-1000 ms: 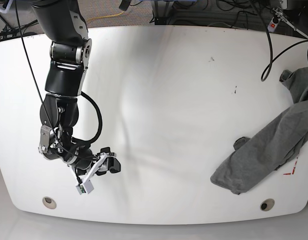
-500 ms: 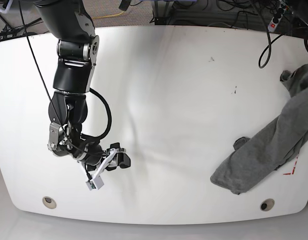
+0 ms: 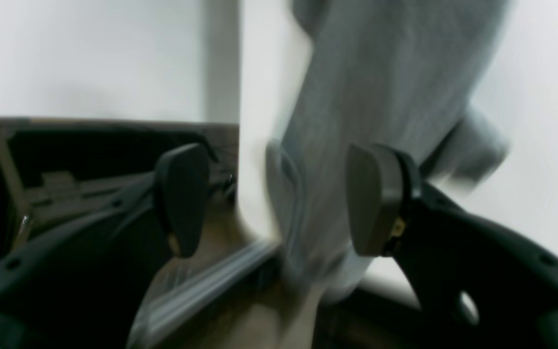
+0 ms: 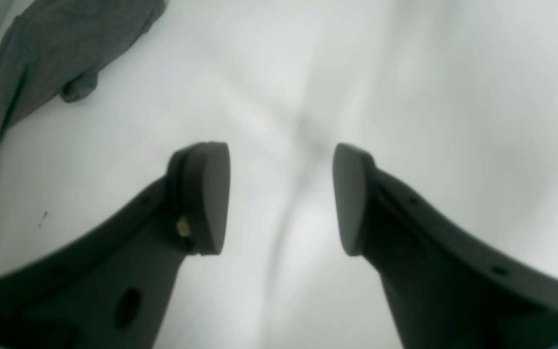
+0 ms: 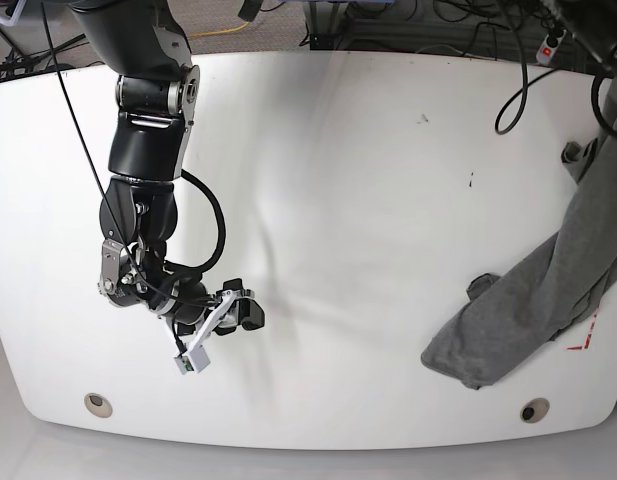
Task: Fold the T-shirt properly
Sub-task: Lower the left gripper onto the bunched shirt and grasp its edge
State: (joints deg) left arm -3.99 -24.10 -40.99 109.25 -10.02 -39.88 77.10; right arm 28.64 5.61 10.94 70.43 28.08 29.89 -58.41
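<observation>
The grey T-shirt lies bunched in a long strip at the table's right side, and its upper end rises past the right edge. In the left wrist view, blurred T-shirt cloth hangs in front of my left gripper. A fold of it sits between the spread fingers, close to the right one, and is not clamped. My right gripper hovers low over bare table at the front left. The right gripper is open with nothing in it, and the T-shirt lies far off.
The white table has a round hole near each front corner. Black cables loop over the back right. A red mark sits beside the cloth. The left wrist view shows the table edge with dark clutter beyond.
My right arm has slid a little to the right over the table. The T-shirt's upper end has been drawn up and toward the right edge, leaving the strip narrower.
</observation>
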